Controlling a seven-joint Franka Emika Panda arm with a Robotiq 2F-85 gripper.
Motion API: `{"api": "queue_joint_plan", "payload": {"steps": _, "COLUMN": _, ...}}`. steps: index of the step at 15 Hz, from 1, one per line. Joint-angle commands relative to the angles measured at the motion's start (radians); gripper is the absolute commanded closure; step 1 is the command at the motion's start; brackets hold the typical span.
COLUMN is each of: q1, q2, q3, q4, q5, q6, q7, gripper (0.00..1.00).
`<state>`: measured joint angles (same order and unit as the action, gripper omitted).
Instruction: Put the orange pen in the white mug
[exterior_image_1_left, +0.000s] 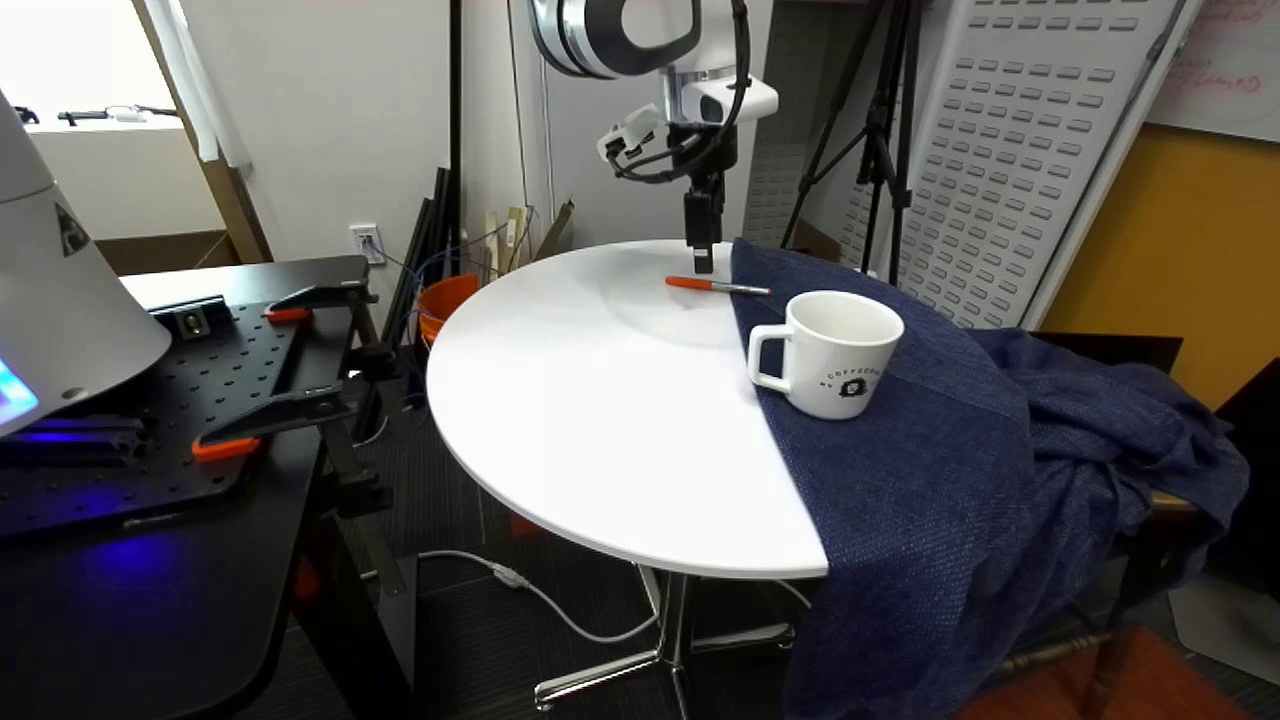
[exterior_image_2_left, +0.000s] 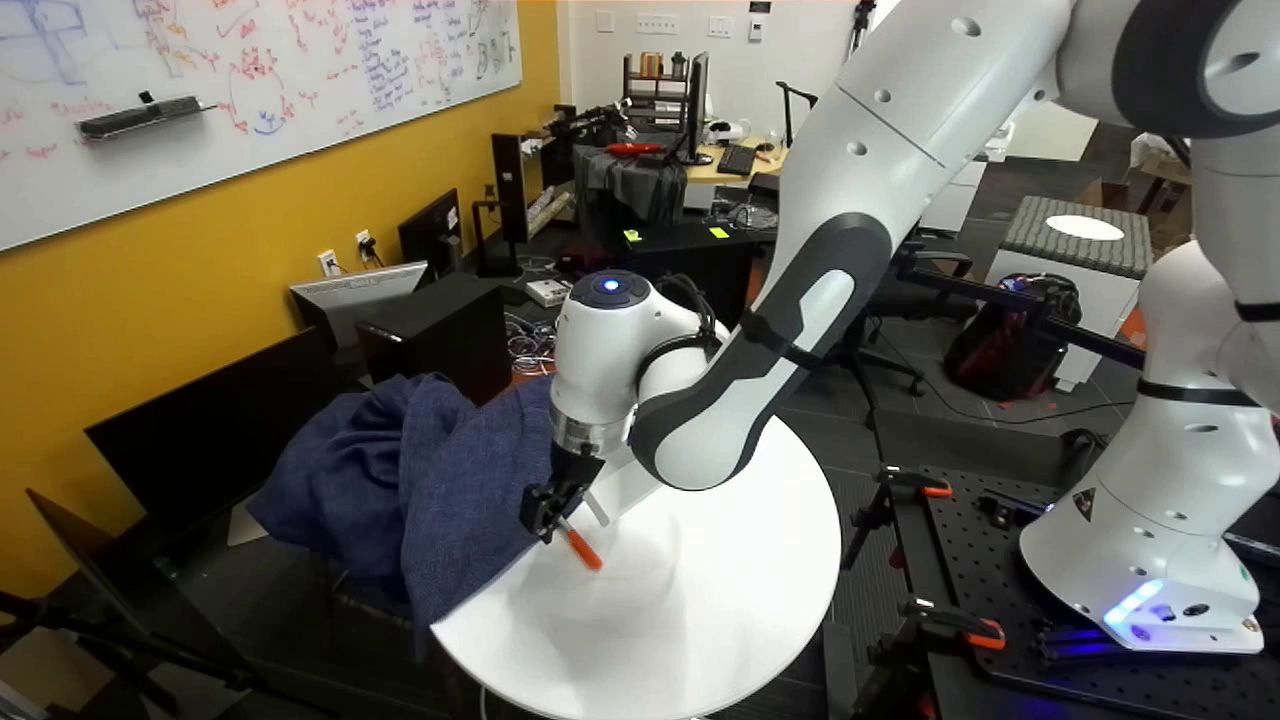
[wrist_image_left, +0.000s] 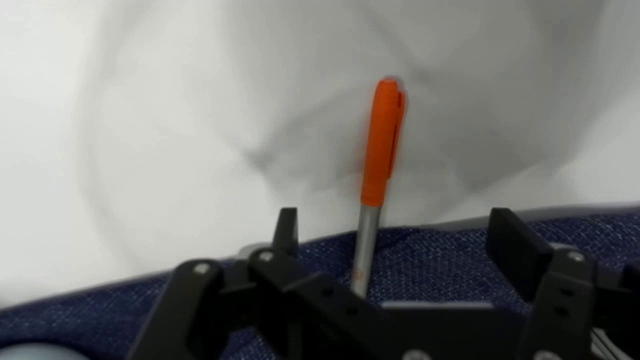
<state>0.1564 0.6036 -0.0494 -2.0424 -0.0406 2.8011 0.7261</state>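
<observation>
Orange pen (wrist_image_left: 375, 187) lying loose, gripper (wrist_image_left: 392, 227) poised over it: lining up the grasp looks to be the step in hand.
Wide apart and holding nothing, the gripper's jaws stand on either side of the pen's grey barrel, seemingly just above it; the next move likely calls for a small descent, then a squeeze across the barrel. In an exterior view, the pen's long axis runs left to right at the far side of the white table (exterior_image_1_left: 590, 420), orange cap to the left on the bare top, grey end to the right over the edge of the blue cloth (exterior_image_1_left: 920, 470). On that cloth the white mug (exterior_image_1_left: 840, 350) stands upright, nearer and farther right (so the flat pen will probably want tipping on end).
</observation>
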Motion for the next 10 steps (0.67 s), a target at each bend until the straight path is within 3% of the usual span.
{"api": "queue_joint_plan", "payload": {"steps": 1, "q1": 0.005, "q2": 0.035, "q3": -0.005, "q4": 0.043, "q5": 0.058, "q6": -0.001, "q7": -0.053, "gripper": 0.27}}
{"api": "queue_joint_plan", "payload": {"steps": 4, "q1": 0.006, "q2": 0.049, "q3": -0.005, "q4": 0.057, "q5": 0.080, "q6": -0.005, "q7": -0.073, "gripper": 0.34}}
{"api": "queue_joint_plan", "payload": {"steps": 7, "q1": 0.007, "q2": 0.061, "q3": -0.005, "q4": 0.069, "q5": 0.096, "q6": -0.011, "q7": -0.084, "gripper": 0.27}}
{"api": "queue_joint_plan", "payload": {"steps": 10, "q1": 0.006, "q2": 0.068, "q3": -0.004, "q4": 0.075, "q5": 0.104, "q6": -0.016, "q7": -0.086, "gripper": 0.31}}
